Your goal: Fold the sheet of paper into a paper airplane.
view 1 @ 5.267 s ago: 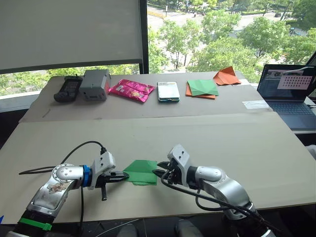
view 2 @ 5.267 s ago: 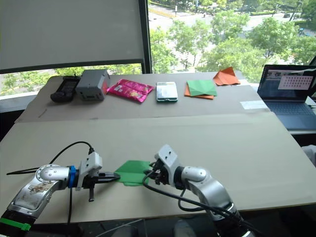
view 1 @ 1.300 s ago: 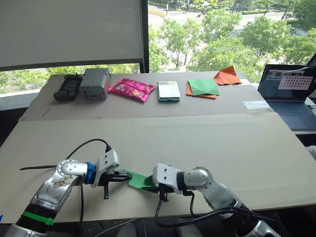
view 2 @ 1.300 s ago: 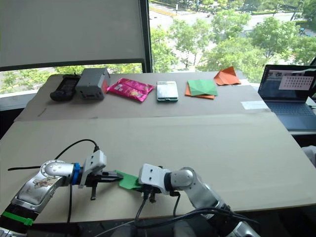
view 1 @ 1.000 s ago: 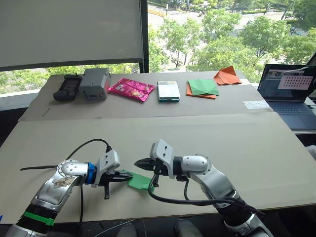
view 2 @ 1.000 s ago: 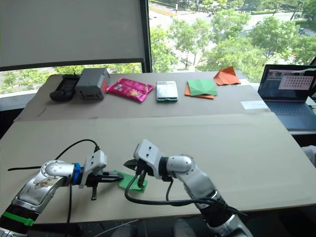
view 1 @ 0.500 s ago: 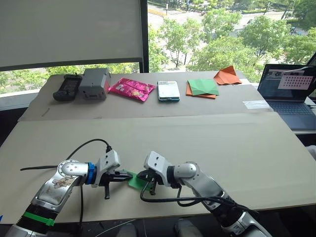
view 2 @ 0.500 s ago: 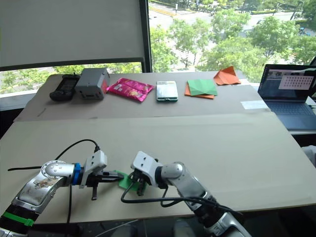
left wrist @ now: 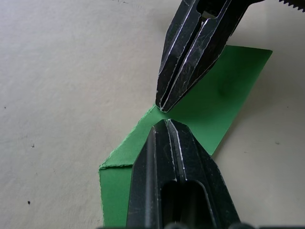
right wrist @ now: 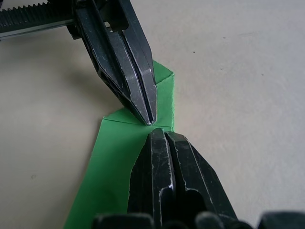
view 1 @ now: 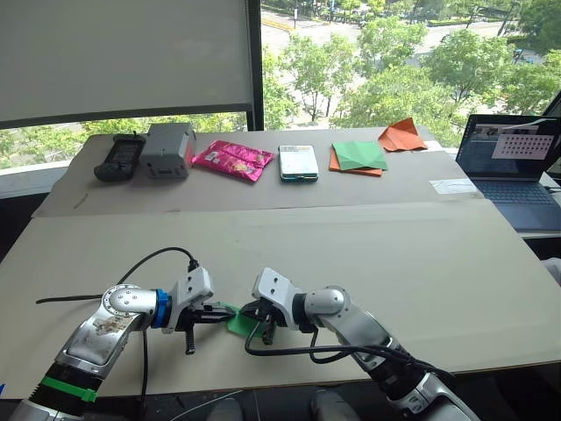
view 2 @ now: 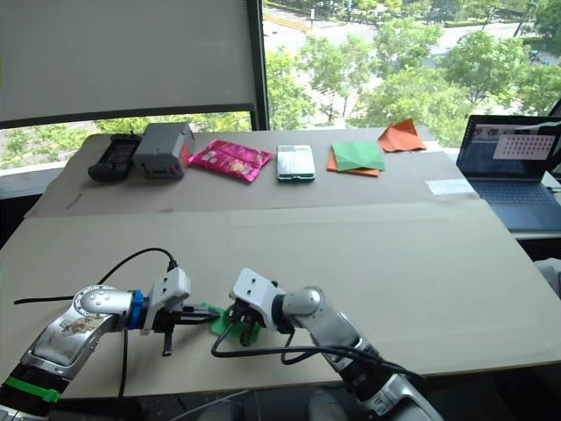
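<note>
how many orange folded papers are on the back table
1 folded piece for sure: the orange folded paper at the back right, near the laptop. Orange also shows under the green sheet of the paper stack beside it; more sheets may be hidden in there.

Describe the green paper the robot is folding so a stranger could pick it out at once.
Start at the near cardboard-covered table, then look at its front edge where the left gripper and right gripper meet tip to tip. The sheet of paper lies flat under both tips, small, bright green and creased. Unlike the green-and-orange paper stack and the orange folded paper on the far table, it is all green and touched by both grippers.
</note>
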Controlling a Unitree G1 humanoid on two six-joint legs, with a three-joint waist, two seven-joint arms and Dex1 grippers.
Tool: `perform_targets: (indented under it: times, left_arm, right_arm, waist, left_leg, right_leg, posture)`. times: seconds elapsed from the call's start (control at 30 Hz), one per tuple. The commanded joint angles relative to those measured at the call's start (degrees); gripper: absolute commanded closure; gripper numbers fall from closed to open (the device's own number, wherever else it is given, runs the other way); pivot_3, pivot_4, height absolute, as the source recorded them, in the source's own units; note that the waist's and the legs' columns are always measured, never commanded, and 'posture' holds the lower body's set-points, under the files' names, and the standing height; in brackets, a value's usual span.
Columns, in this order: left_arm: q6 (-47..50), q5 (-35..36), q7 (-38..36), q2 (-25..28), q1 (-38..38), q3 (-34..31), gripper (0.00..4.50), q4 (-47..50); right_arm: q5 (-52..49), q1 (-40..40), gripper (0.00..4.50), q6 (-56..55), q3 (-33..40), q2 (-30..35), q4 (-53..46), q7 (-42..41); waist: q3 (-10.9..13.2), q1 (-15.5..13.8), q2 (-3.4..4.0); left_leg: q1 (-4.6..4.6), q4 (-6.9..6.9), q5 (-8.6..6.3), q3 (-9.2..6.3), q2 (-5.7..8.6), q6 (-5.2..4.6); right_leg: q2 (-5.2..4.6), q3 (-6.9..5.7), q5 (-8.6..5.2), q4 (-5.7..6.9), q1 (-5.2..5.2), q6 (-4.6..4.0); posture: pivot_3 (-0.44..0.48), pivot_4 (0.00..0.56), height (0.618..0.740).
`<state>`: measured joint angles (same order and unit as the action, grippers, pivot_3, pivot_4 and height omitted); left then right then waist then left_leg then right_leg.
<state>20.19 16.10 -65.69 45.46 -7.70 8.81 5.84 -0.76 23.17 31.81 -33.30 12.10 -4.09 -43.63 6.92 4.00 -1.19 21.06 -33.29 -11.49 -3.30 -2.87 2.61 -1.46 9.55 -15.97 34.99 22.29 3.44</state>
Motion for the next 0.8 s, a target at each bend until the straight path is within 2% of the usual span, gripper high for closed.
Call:
perform_targets:
  times: [0.03,0.8]
  left_arm:
    - [0.6,-1.1,0.4,0.4,1.0,0.5,4.50,0.0]
    - [-0.6,-1.4,0.3,0.4,1.4,0.3,4.50,-0.9]
  right_arm:
    - [0.9,-2.1,4.47,4.7,-1.5,2.5,1.4,-0.7]
    - [0.2,-9.3,4.47,12.1,-1.6,12.4,-8.0,-0.8]
  waist:
    - [-0.1,0.0,0.01]
    - [-0.5,-0.6,0.04]
  left_leg:
    - [0.00,0.00,0.00,0.00,0.00,0.00]
    - [0.02,0.00,-0.04,0.02,0.04,0.07]
  right_leg:
    - [0.00,0.00,0.00,-0.01,0.00,0.00]
    - [-0.07,0.00,-0.04,-0.12,-0.02,0.01]
  posture:
    - [0.000,0.150,0.740]
    - [0.000,0.150,0.740]
